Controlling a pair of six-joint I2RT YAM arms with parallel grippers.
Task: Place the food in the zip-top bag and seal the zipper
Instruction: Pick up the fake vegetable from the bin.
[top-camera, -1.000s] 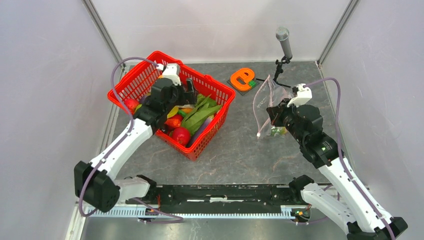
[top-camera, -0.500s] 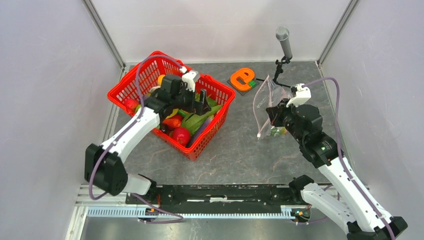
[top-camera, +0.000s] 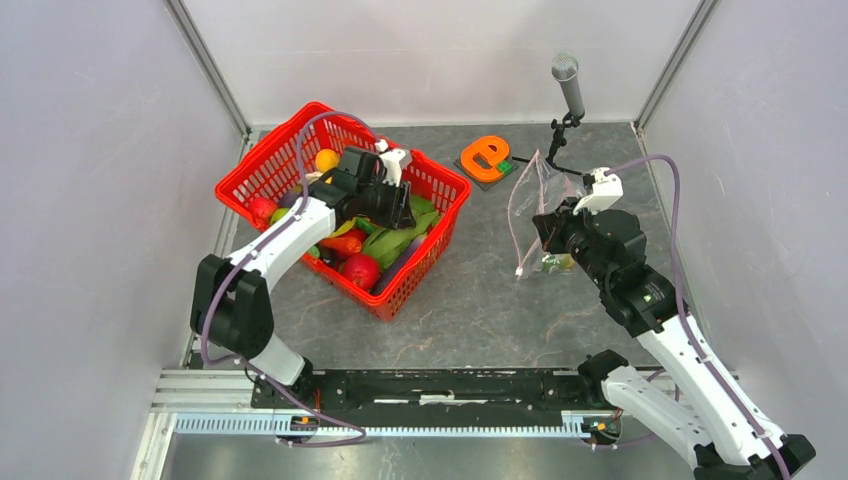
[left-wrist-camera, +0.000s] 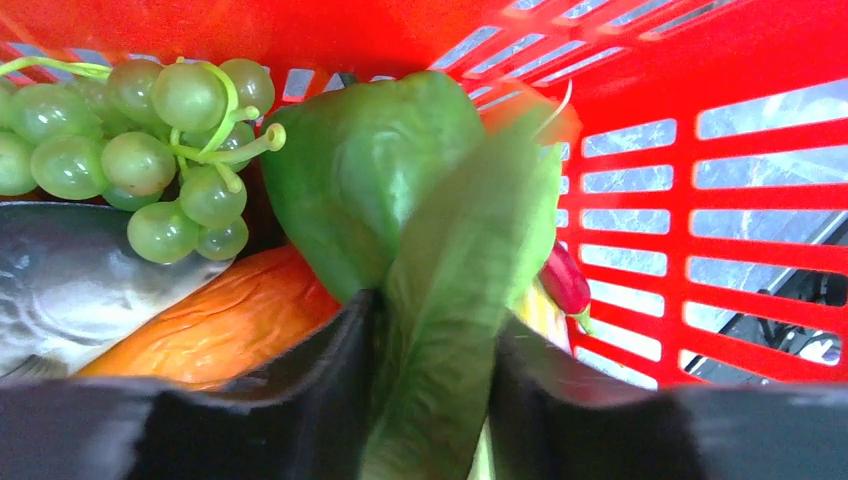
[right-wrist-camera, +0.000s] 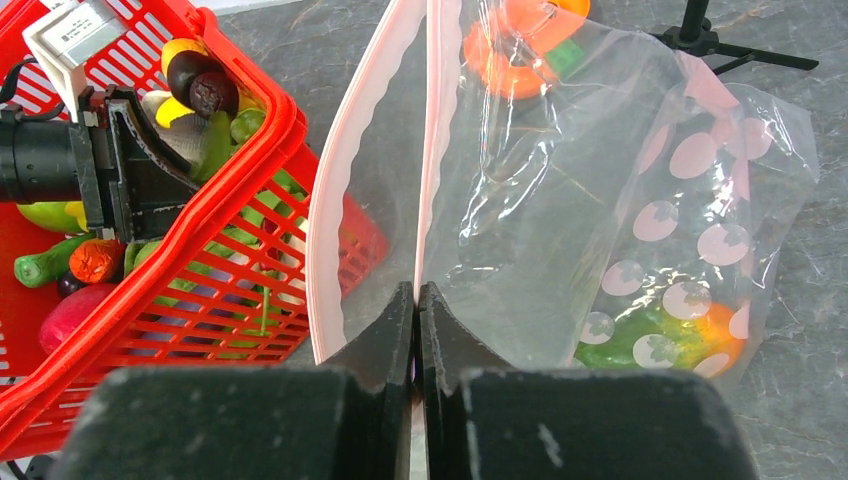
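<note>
In the left wrist view, my left gripper is shut on a floppy green leafy vegetable, whose leaf fills the gap between both black fingers. It reaches down into the red basket from above, where the left gripper sits over the greens. Other food lies around it: green grapes, a green pepper and an orange piece. My right gripper is shut on the pink zipper of the zip-top bag. The bag's mouth gapes towards the basket. Green and orange food lies inside the bag.
An orange letter-shaped block lies on the table behind the bag. A microphone on a small stand rises at the back right. The basket's red mesh wall stands close on the left gripper's right.
My left arm has swung right across the basket and its jaws have closed from wide open onto the green leaf. The right arm and bag have not moved.
</note>
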